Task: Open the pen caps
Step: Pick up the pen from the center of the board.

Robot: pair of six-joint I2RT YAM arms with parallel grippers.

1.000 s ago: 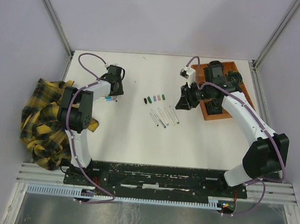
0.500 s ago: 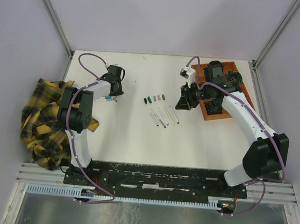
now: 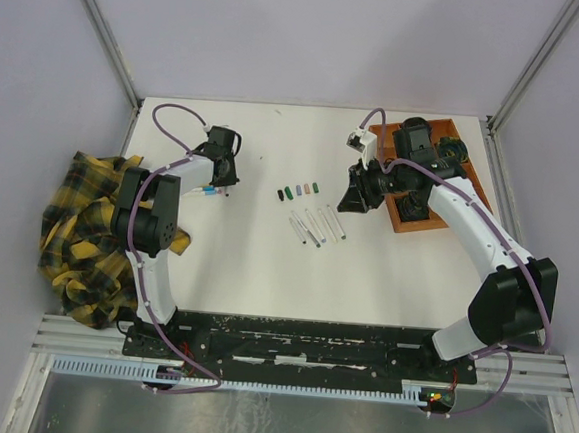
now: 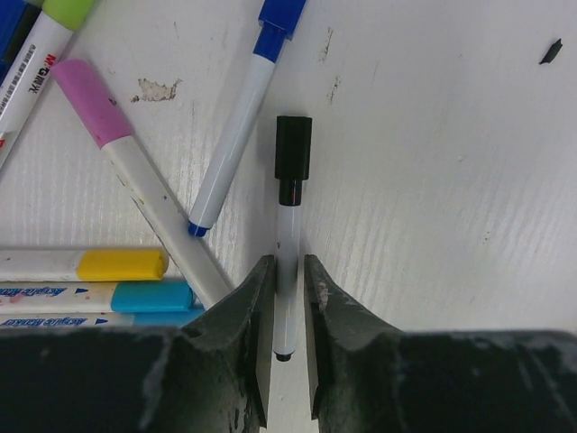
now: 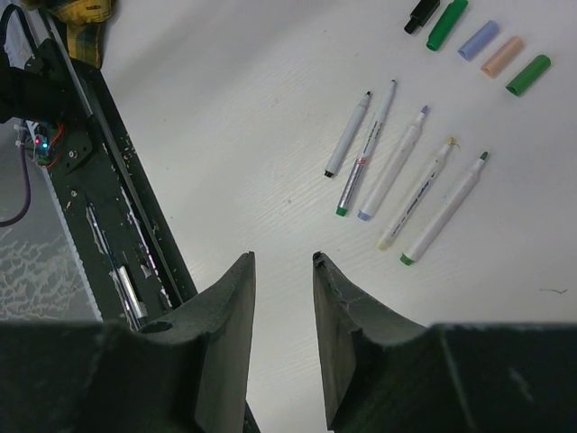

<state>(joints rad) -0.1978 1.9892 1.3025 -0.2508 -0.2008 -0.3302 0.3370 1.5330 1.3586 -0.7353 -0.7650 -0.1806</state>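
The left arm (image 3: pixel 154 216) was folded at its elbow, its wrist low over the white, faintly grained and scuffed table (image 4: pixel 433 198). The left gripper (image 4: pixel 288 267) stood with its dark matte fingers close against either side of a thin white pen barrel (image 4: pixel 287 230); whether they already pinched it I could not tell. Just past the tips, the black cap (image 4: pixel 293 149), a short blunt cylinder, sat on that barrel. Beside it lay pens with a pink cap (image 4: pixel 93 101), a yellow cap (image 4: pixel 122 264) and a blue cap (image 4: pixel 282 13).

The right arm (image 3: pixel 469 226) arched inward. The right gripper (image 5: pixel 282 263) hung spread above the table, holding nothing. Beyond it lay five uncapped pens (image 5: pixel 406 185) side by side, then a row of loose caps (image 5: pixel 478 40): black, green, lavender, peach and green.
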